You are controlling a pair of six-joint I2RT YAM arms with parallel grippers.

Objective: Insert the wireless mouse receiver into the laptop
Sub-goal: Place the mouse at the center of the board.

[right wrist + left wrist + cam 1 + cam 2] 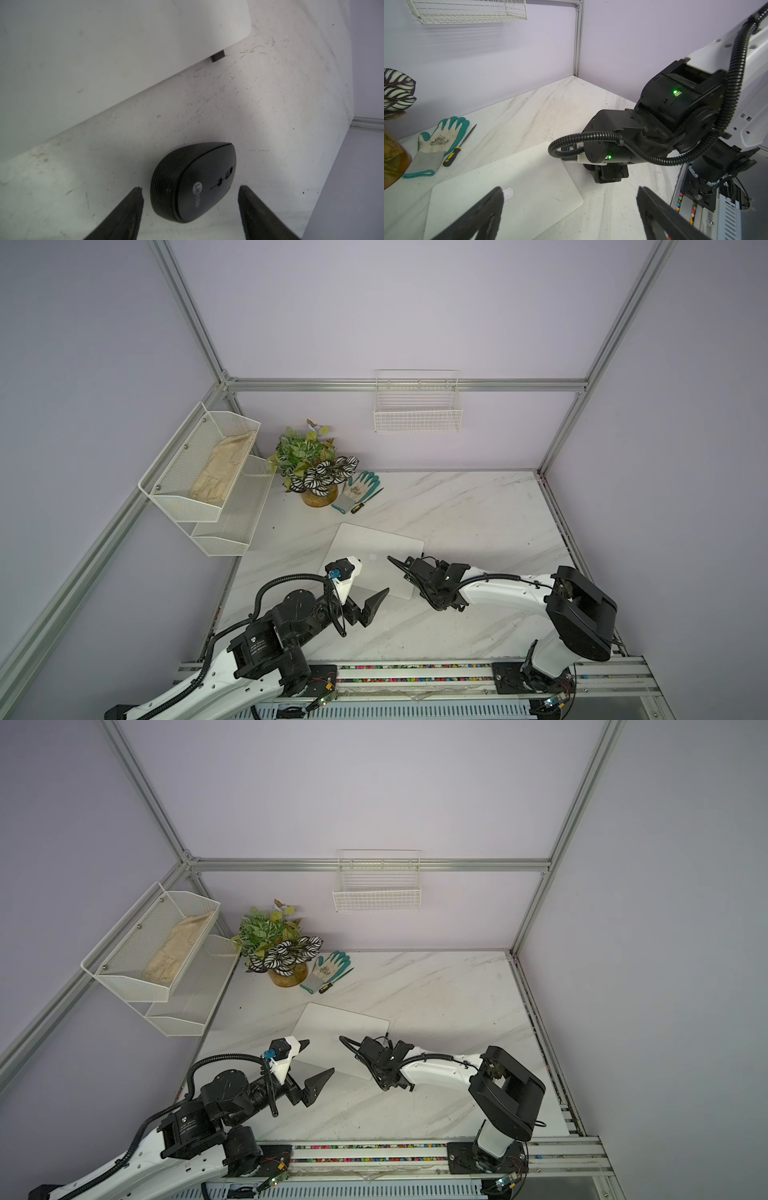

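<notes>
Marble-white table (pixel 478 510) carries the laptop (pixel 374 539), closed and flat, on its left half, closer to the edge where my arms are mounted than to the back edge. Its silver-white lid shows the logo (pixel 372 557) near the middle.

The wireless mouse receiver (pixel 217 56), a tiny black stub, sticks out of the laptop's side edge right beside one rounded corner, the corner nearest the table's right edge. It touches the laptop, though I cannot tell how deep it sits.

My right hand (pixel 190 190) hangs just off that same side of the laptop with its fingers apart. Between them lies the black mouse (pixel 193 182), resting on the table. A sliver of table shows on each side of it, so neither finger (pixel 124 214) grips it. In both top views my right wrist hides the mouse.

My left hand (pixel 569 188) is spread wide and holds nothing. It hovers at the laptop's near corner: one finger crosses the lid by the logo, and its partner is out over bare table.

At the back left corner of the table stands a potted plant (pixel 311 472). Just beside it lies a teal-and-white glove (pixel 361 489) with a yellow-handled screwdriver (pixel 365 502) along its side.
</notes>
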